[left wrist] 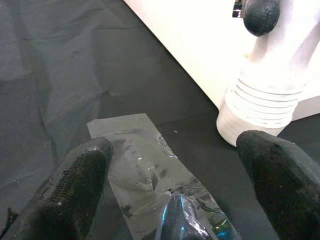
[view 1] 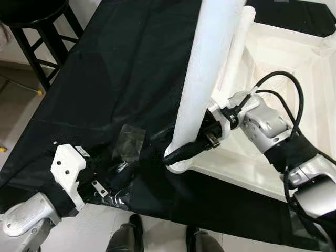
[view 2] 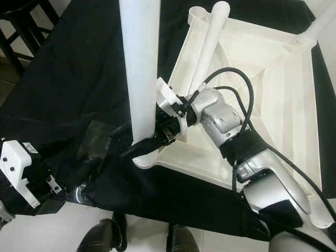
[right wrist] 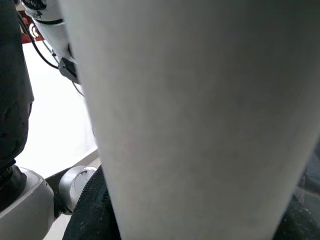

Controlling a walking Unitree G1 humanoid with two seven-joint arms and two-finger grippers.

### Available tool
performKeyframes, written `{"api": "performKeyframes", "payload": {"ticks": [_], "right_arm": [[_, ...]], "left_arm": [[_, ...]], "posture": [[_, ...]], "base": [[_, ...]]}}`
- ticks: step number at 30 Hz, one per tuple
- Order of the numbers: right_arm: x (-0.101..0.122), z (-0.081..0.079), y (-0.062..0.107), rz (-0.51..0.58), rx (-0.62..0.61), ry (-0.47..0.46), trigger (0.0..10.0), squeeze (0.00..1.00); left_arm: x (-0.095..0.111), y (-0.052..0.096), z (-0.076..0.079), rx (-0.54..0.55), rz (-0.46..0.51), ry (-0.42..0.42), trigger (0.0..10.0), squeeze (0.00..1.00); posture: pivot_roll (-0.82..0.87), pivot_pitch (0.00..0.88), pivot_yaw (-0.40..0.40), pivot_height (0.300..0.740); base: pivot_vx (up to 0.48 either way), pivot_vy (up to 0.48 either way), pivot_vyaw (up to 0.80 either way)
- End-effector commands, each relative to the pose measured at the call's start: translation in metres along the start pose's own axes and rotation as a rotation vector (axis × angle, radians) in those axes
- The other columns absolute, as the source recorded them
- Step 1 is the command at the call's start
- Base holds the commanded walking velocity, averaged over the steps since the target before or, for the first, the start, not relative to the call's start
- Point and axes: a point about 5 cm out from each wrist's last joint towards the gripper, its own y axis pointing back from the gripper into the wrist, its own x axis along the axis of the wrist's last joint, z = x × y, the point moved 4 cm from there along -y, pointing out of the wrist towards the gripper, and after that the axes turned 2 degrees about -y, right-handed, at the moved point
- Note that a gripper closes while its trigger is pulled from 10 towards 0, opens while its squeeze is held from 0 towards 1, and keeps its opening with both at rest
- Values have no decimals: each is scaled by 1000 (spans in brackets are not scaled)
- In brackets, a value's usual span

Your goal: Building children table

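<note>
At the near corner socket of the upturned white tabletop (view 2: 273, 68), my right pincer (view 2: 157, 137) clamps the table leg (view 2: 139, 63) low down, its long axis running up toward twelve o'clock. My left pincer (left wrist: 170, 190) hangs wide open, empty, at eight o'clock over plastic wrap (left wrist: 145, 180).

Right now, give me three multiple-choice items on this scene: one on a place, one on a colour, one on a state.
1. Where does the upright white table leg stand?
A. at the near corner of the upturned white tabletop
B. on the stool
C. flat on the floor

2. What colour is the cloth under the parts?
A. red
B. black
C. white

3. What is the right gripper doing?
A. hanging idle
B. holding plastic wrap
C. gripping the leg near its base

Answers: 1 A, the leg rises from the tabletop's near corner socket. 2 B, black cloth. 3 C, its fingers close around the leg low down.
</note>
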Motion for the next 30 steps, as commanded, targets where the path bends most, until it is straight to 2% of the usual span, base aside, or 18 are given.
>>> {"api": "performKeyframes", "payload": {"ticks": [1, 11, 20, 30], "right_arm": [[-8, -5, -2, -23, 32, -27, 10000, 0], [-11, -4, -6, -59, 59, -23, 10000, 0], [-32, -5, -5, -209, 83, 3, 10000, 0], [-33, 1, -10, -202, 82, 37, 10000, 0]], "left_arm": [[1, 1, 8, -21, 12, 15, 10000, 0], [2, 0, 13, -31, 20, 23, 10000, 0], [2, -1, 14, -34, 22, 26, 10000, 0], [2, -1, 15, -34, 20, 27, 10000, 0]], "posture": [[85, 400, -45, 740], [85, 395, -52, 740], [85, 406, -50, 740], [88, 412, -49, 740]], "base": [[0, 0, 0], [0, 0, 0], [0, 0, 0], [0, 0, 0]]}}
